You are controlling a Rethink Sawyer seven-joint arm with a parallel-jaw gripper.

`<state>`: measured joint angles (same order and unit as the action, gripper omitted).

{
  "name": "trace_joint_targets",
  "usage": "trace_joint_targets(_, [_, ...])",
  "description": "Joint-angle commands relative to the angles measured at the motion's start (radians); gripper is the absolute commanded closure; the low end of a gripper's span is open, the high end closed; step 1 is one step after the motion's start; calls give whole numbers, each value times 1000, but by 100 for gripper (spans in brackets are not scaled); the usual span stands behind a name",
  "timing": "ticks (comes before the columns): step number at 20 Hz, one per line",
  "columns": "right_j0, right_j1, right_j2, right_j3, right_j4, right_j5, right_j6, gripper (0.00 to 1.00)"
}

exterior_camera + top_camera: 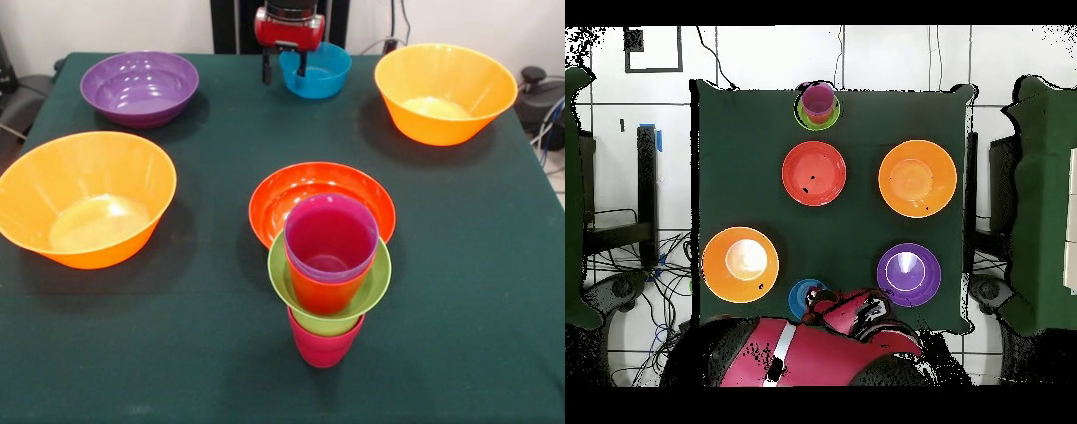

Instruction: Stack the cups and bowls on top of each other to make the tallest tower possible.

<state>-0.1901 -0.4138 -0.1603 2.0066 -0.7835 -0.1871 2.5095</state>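
The tower point(325, 283) stands at the table's near edge: a crimson cup point(323, 346) at the bottom, a small lime green bowl point(366, 296) on it, an orange-red cup point(322, 296) in the bowl, and a purple cup point(332, 234) nested on top. It also shows in the overhead view point(819, 105). No lime green cup shows. My gripper point(284, 69) is open at the far edge. One finger point(267, 67) hangs outside the small blue bowl's point(322, 75) rim and the other inside it.
A red-orange bowl point(291, 190) sits right behind the tower. Large orange bowls stand at the left point(84, 199) and far right point(446, 93). A purple bowl point(139, 87) is at the far left. My arm point(835, 345) covers the table edge beside the blue bowl point(801, 296).
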Motion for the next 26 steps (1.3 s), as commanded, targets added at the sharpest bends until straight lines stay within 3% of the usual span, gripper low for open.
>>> trace_joint_targets(1, [-20,-53,148,-45,53,135,20,0])
trace_joint_targets(16, [-60,-97,202,-15,39,189,3,0])
trace_joint_targets(17, [-62,-96,206,-14,37,189,2,100])
trace_joint_targets(26, [5,-65,147,-46,82,165,46,100])
